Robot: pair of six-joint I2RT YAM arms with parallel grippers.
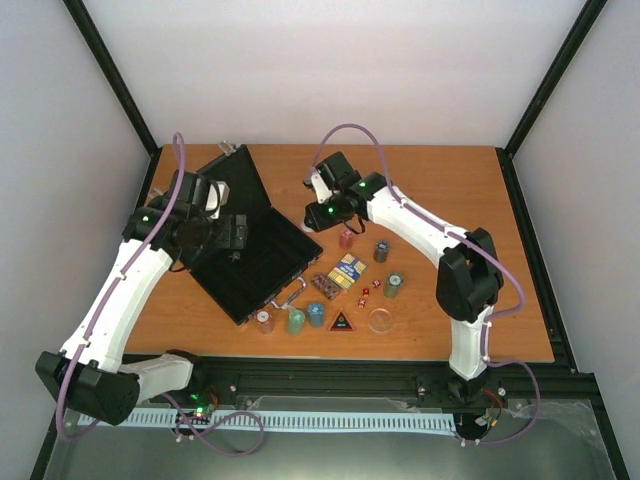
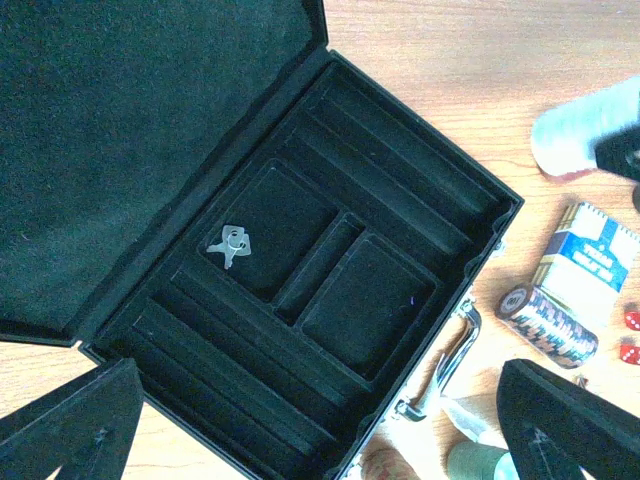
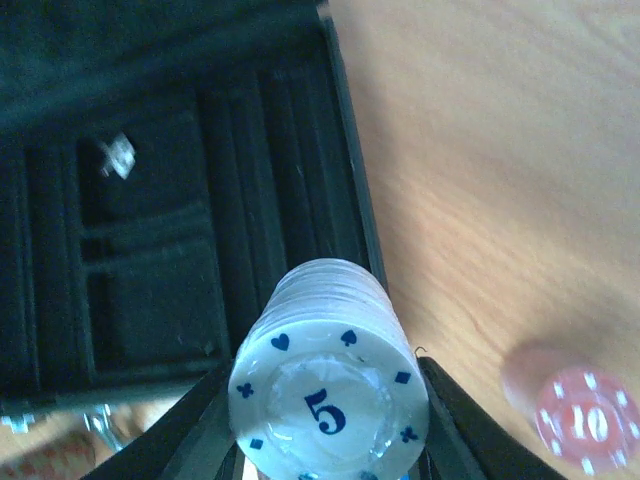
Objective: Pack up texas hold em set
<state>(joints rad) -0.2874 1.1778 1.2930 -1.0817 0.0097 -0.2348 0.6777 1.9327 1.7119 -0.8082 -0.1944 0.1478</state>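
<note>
Holding white chip stack (image 3: 326,345) in R end effector (image 3: 326,432), case (image 3: 150,210) just left.

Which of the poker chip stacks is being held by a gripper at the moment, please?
The white stack marked 5, clamped in the right gripper near the open case; the red stack marked 10 and the others rest on the table.

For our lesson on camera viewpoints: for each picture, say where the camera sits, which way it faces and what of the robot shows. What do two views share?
Top external: above and behind, looking down on the table; left arm, right arm whole.
Left wrist: faces down into the open case; fingers of the left gripper in the bottom corners.
Right wrist: faces down at the white chip stack held by the right gripper.
Shared: keys in the case, in both wrist views.
</note>
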